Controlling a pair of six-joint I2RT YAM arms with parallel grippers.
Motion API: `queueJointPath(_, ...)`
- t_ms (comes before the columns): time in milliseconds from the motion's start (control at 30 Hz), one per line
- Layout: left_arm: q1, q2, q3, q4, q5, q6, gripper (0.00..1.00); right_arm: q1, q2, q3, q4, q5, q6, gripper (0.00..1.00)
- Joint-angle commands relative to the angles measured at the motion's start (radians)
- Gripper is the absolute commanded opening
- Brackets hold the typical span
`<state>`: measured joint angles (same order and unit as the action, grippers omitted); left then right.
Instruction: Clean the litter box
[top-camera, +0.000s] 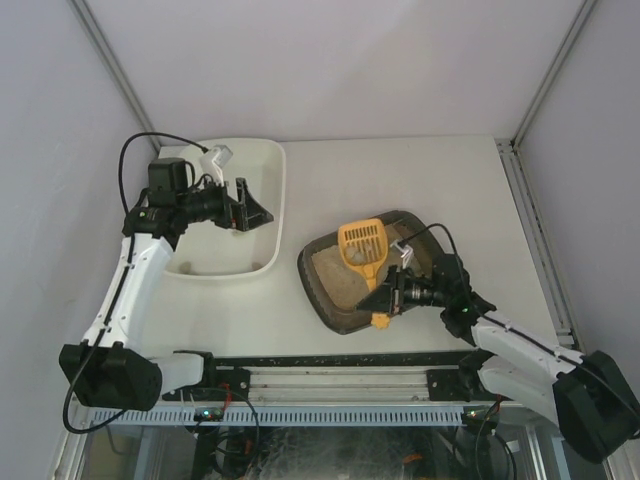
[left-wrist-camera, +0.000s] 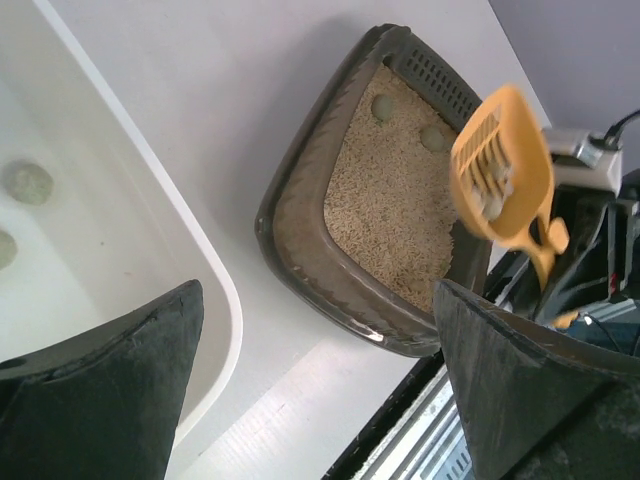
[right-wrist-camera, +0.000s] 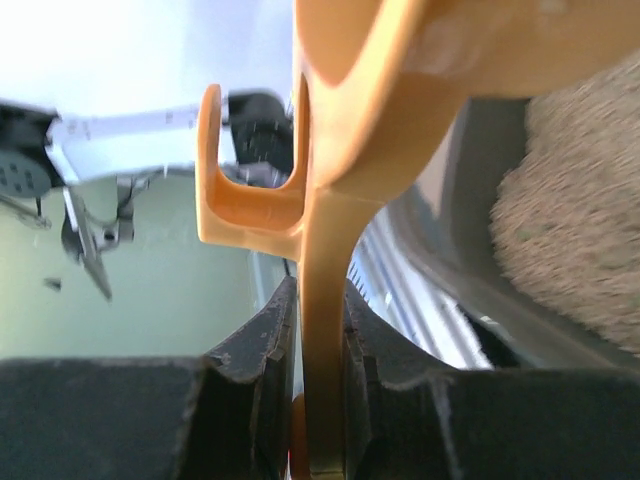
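The dark brown-grey litter box holds beige litter and lies right of centre; it also shows in the left wrist view. Two grey-green clumps lie in its litter near the far end. My right gripper is shut on the handle of an orange slotted scoop, held above the box with a clump in it. In the right wrist view the handle is pinched between the fingers of the right gripper. My left gripper is open and empty over the white tub; the left wrist view shows it too.
The larger white tub stands left of the litter box, with at least three clumps inside it. A black rail runs along the near table edge. White walls enclose the table on three sides.
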<state>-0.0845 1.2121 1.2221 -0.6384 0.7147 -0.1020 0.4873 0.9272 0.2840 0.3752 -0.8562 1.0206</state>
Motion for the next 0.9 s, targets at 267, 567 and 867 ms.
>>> queueJointPath(267,0.010,-0.073,-0.082,0.070,0.004,0.013,1.00,0.072,0.053,-0.078,0.228,0.007,0.115,0.00)
queueJointPath(567,0.009,-0.103,-0.090,0.061,-0.022,0.023,1.00,0.026,0.055,-0.062,0.217,-0.018,0.104,0.00)
queueJointPath(867,0.010,-0.098,-0.085,0.055,-0.042,0.035,1.00,0.018,0.075,-0.058,0.196,0.009,0.065,0.00)
